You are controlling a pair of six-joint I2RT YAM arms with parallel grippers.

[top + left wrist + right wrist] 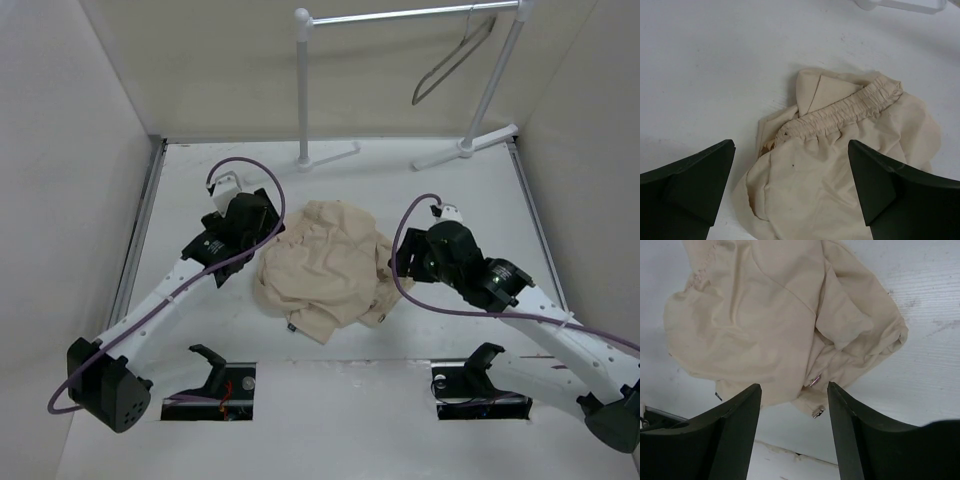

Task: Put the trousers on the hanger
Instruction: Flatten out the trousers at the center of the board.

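The beige trousers (325,265) lie crumpled in a heap on the white table, between my two arms. The left wrist view shows their elastic waistband (850,107); the right wrist view shows a folded edge with small metal clasps (817,412). My left gripper (272,222) is open at the heap's left edge, its jaws wide over the cloth (790,165). My right gripper (393,262) is open at the heap's right edge, the cloth (765,315) ahead of its tips. The grey wire hanger (452,62) hangs on the rack's rail at the back right.
The white tubular clothes rack (303,85) stands at the back, its feet (465,148) on the table; one foot shows in the left wrist view (905,5). Two rectangular openings (210,392) sit near the front edge. Side walls enclose the table.
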